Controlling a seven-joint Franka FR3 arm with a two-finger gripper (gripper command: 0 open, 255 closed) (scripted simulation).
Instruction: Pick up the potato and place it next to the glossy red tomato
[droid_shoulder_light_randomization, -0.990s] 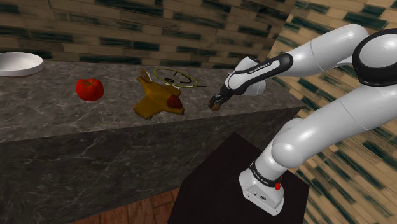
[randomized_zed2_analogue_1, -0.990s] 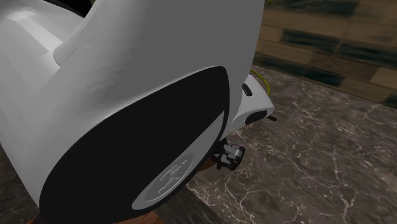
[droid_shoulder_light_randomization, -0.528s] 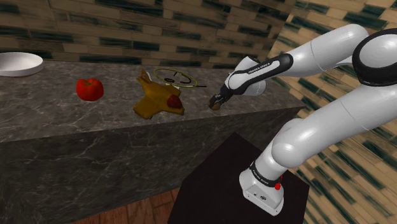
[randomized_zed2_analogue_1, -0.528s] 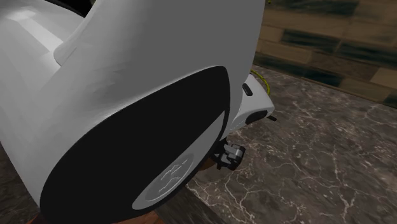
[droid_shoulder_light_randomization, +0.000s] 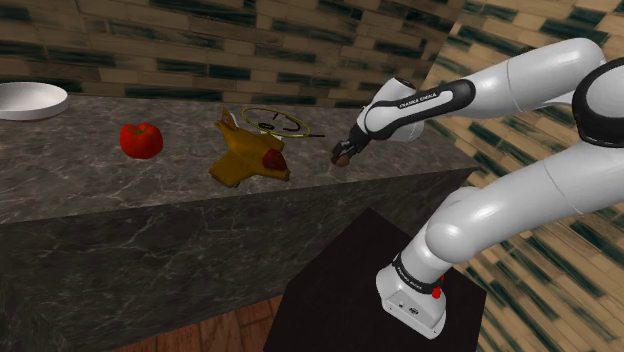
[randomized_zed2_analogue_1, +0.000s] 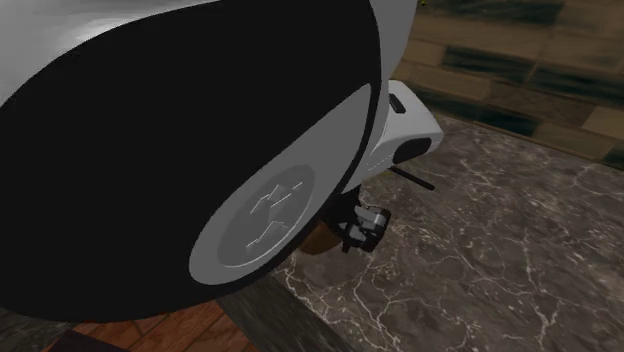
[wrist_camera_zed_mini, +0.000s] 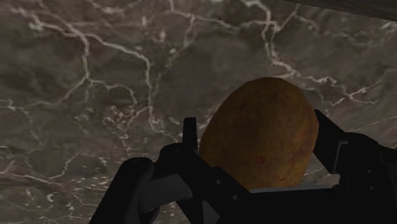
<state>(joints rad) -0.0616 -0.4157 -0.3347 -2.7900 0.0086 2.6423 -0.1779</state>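
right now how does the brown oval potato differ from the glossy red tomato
Colour: the brown oval potato is dull and mottled; the glossy red tomato is bright. State: the black gripper clasps the potato just above the dark marbled counter; the tomato sits free on it. Place: in the shoulder view the potato is far right of the tomato. Both are small and rounded.

Dark marble counter (droid_shoulder_light_randomization: 70, 185) below my gripper (droid_shoulder_light_randomization: 343, 155); nearest it yellow slab (droid_shoulder_light_randomization: 245, 158) and wire ring (droid_shoulder_light_randomization: 272, 121), then tomato (droid_shoulder_light_randomization: 141, 139), farthest white bowl (droid_shoulder_light_randomization: 30, 99).
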